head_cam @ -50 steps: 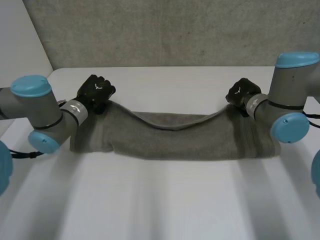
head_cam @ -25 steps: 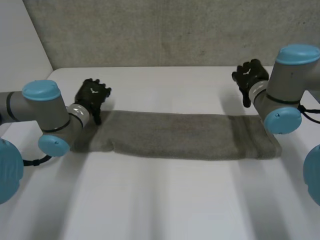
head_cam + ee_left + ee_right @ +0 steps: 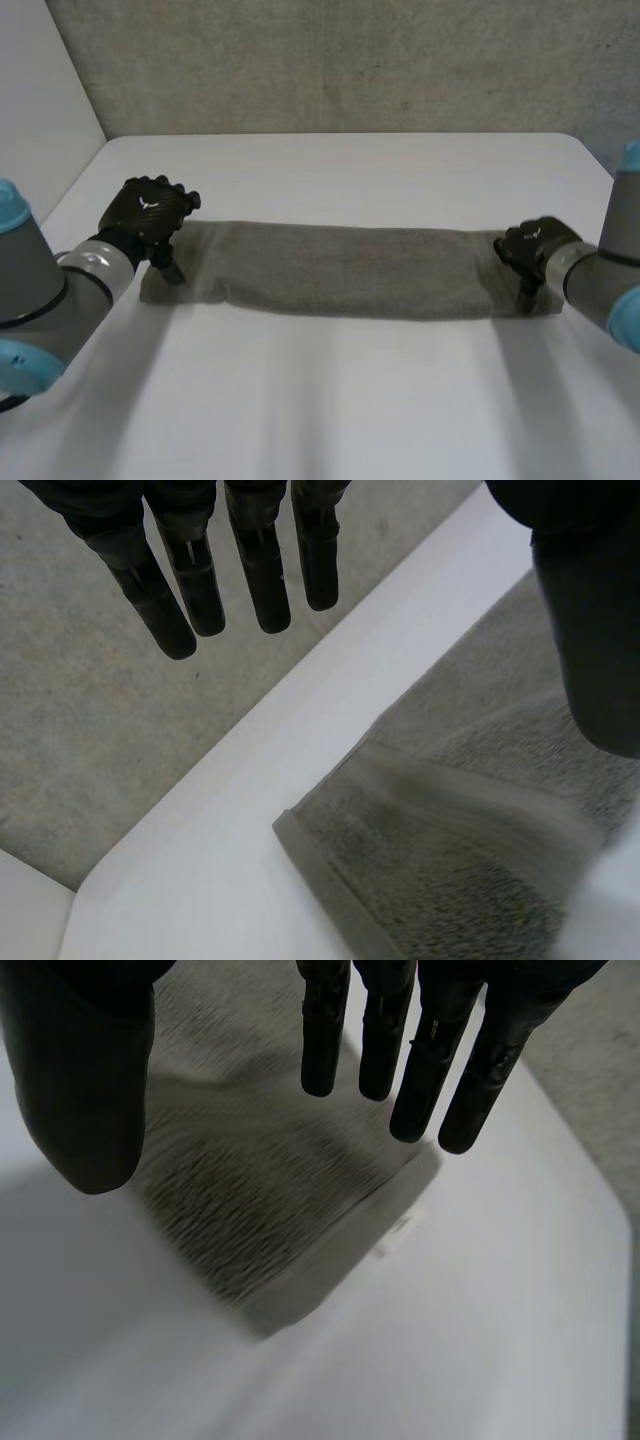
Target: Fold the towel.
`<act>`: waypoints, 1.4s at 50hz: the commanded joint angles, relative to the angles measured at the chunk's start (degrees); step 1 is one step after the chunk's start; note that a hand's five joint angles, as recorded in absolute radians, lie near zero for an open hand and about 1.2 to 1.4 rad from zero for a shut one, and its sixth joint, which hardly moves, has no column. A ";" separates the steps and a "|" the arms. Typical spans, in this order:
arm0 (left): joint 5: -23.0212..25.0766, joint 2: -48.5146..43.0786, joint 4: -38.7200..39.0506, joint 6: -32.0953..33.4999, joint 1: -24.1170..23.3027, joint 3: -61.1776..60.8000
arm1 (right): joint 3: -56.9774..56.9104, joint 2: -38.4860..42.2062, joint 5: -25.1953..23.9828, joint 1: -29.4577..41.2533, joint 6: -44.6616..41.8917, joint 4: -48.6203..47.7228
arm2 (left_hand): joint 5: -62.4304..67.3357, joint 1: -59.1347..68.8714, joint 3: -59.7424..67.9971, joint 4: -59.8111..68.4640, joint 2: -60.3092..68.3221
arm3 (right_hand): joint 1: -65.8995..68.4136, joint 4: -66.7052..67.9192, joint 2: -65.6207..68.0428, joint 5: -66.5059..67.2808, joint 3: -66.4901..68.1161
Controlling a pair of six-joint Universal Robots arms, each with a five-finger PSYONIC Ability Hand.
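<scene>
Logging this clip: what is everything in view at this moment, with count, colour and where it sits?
towel: one, grey-brown, folded into a long strip lying flat across the middle of the table
table: one, white, under the towel
wall: one, grey and textured, behind the table's far edge
side panel: one, white, beside the table's far left corner
arms: two, grey with light-blue caps, one coming in from each side
left hand: one, black, fingers straight and holding nothing, at the towel's left end
right hand: one, black, fingers straight and holding nothing, at the towel's right end
</scene>
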 commanded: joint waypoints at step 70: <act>-0.19 4.26 9.09 -10.22 0.69 -10.60 | 17.72 -5.93 -1.77 12.22 -4.72 -19.65 | -1.38 -2.62 -2.34 -2.95 -4.09 | -6.47 -7.42 -6.94 -7.78 -7.24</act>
